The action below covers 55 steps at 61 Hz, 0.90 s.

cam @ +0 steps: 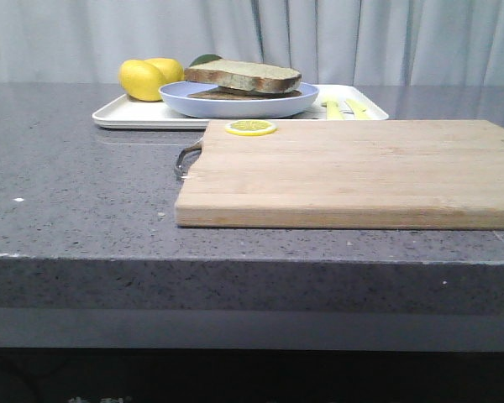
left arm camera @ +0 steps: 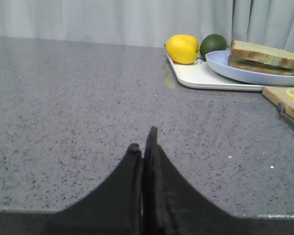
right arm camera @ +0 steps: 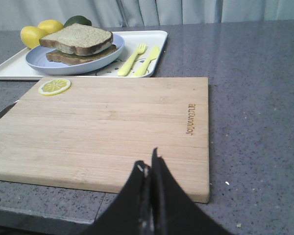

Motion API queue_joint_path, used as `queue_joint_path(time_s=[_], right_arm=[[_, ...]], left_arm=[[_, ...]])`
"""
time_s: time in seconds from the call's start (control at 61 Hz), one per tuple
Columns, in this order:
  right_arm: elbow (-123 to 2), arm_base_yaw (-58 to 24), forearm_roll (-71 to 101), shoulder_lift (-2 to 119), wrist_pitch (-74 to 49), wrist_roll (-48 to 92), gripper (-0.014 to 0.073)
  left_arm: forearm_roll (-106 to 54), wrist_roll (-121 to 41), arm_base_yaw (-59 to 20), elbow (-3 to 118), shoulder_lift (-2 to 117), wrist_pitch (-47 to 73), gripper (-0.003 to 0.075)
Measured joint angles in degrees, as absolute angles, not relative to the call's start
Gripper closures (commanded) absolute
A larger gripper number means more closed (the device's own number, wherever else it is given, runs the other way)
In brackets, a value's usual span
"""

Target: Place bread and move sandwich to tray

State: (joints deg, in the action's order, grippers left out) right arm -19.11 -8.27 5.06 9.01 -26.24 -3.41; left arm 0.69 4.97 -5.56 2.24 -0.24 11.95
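Observation:
The thick bread slice (cam: 244, 75) lies on top of a flatter brown slice on the pale blue plate (cam: 235, 107), forming the sandwich; no egg shows. The plate stands on the white tray (cam: 126, 115) at the back. Bread (right arm camera: 78, 36), plate (right arm camera: 41, 62) and tray (right arm camera: 10, 72) also show in the right wrist view, and bread (left arm camera: 264, 53) and tray (left arm camera: 196, 76) in the left wrist view. My left gripper (left arm camera: 143, 139) is shut and empty over bare counter, far from the tray. My right gripper (right arm camera: 148, 164) is shut and empty at the cutting board's near edge. Neither shows in the front view.
A wooden cutting board (cam: 353, 172) with a metal handle (cam: 185, 159) lies in front of the tray, a lemon slice (cam: 250, 128) on its far corner. Two lemons (cam: 143, 78), an avocado (left arm camera: 213, 44) and a yellow fork (right arm camera: 132, 59) and knife (right arm camera: 148, 59) lie on the tray.

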Motion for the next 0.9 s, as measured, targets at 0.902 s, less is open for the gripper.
queue_joint_path(time_s=[0.902], right_arm=[[-19.1, -8.3, 5.1, 9.0, -26.2, -3.4, 0.0652]], left_arm=[[-2.7, 5.1, -2.0, -0.2, -0.2, 8.4, 0.0741]])
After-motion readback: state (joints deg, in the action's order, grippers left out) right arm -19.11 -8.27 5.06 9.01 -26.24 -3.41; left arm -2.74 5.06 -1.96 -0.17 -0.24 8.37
